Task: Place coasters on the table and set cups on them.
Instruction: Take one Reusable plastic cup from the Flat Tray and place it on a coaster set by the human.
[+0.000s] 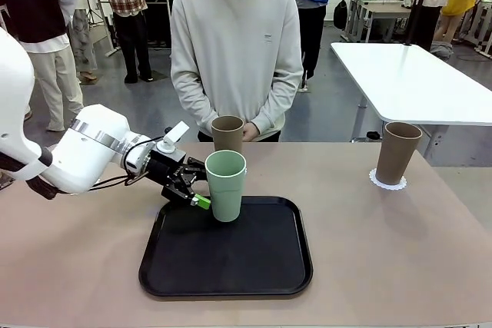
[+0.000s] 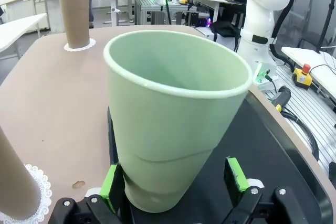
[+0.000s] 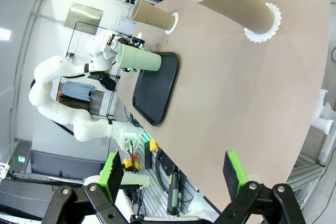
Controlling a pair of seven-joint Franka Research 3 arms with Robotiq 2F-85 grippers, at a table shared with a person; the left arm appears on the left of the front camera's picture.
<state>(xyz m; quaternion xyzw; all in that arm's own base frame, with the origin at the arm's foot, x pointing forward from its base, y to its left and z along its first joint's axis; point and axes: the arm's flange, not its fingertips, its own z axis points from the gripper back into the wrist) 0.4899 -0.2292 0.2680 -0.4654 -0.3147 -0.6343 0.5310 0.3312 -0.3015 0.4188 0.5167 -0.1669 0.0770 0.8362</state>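
Note:
A mint green cup (image 1: 225, 186) stands on the black tray (image 1: 231, 266). My left gripper (image 1: 201, 193) is open with its fingers on either side of the cup's lower part. In the left wrist view the green cup (image 2: 173, 124) sits between the green pads (image 2: 236, 174), and the right pad is apart from it. One tan cup (image 1: 399, 153) stands on a white coaster (image 1: 388, 182) at the far right of the table (image 1: 400, 251). Another tan cup (image 1: 227, 134) stands just behind the tray, and its coaster (image 2: 37, 192) shows in the left wrist view. My right gripper (image 3: 176, 174) is open and holds nothing, off the table's edge.
A person (image 1: 234, 44) stands at the far side with hands together near the middle tan cup. A white table (image 1: 415, 82) is behind at the right. The left arm (image 1: 84, 151) reaches in low over the table's left part.

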